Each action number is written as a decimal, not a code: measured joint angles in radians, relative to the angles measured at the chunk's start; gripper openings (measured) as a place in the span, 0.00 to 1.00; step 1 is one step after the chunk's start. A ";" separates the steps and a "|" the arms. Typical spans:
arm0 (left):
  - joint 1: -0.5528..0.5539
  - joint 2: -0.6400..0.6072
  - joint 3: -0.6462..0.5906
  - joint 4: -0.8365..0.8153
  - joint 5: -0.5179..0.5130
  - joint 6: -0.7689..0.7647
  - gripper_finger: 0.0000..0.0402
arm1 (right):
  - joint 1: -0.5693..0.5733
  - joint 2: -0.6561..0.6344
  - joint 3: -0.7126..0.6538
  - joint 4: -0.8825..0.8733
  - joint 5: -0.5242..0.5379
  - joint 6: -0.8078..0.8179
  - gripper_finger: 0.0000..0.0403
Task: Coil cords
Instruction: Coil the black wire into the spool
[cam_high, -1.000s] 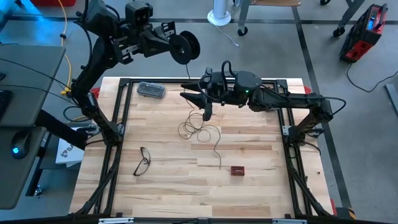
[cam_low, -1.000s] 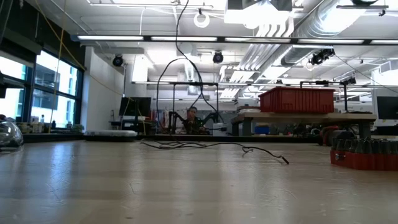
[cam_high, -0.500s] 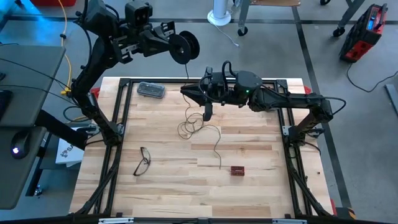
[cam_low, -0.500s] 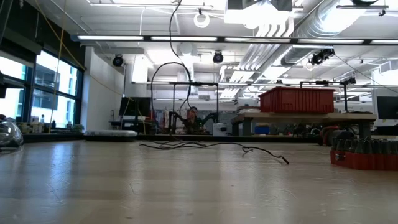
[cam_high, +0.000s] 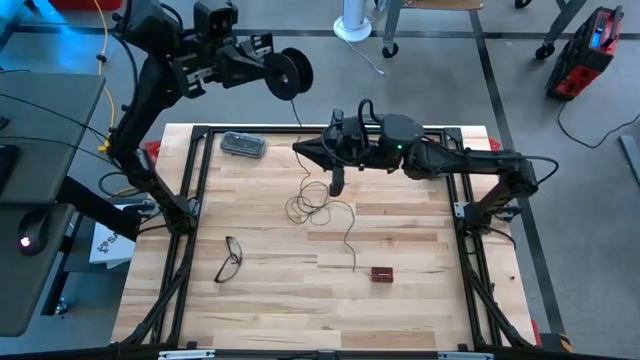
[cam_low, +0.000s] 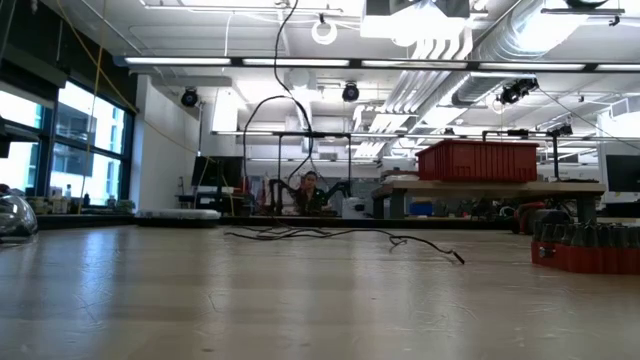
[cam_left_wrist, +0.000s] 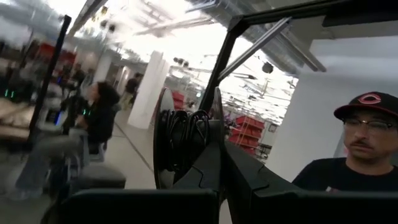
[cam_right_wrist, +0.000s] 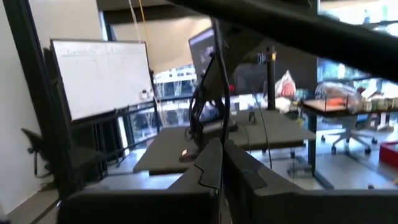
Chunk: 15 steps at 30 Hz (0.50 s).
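Up past the table's far-left corner, my left gripper (cam_high: 262, 70) is clamped shut on the reel (cam_high: 288, 73), holding it high in the air with its flat faces standing upright. From there the wire (cam_high: 322, 208) drops down and toward the middle of the table (cam_high: 420, 290), where most of it lies in a loose tangle of loops on the wood, with one tail trailing off toward the near side, close to a small red block (cam_high: 382, 273).

My right gripper (cam_high: 305, 150) sits just above and beyond that tangle, fingers pressed together. Looks like it's pinched on the strand running between reel and pile, but the wire's so thin I honestly can't confirm that.

So the relation that matters: the slack lies below and slightly nearer than my right gripper, and the taut run goes from it up-left to the reel. Right arm is way closer to the pile, so it should feed while the left winds, I reckon.
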 joint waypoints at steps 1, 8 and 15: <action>0.005 -0.004 0.000 -0.032 0.002 0.002 0.00 | 0.004 -0.010 0.000 -0.026 0.000 0.003 0.00; 0.069 -0.039 -0.001 -0.291 -0.006 0.084 0.00 | 0.049 -0.095 0.000 -0.229 -0.006 0.004 0.00; 0.085 -0.051 0.000 -0.459 -0.011 0.106 0.00 | 0.080 -0.182 0.001 -0.380 0.003 0.004 0.00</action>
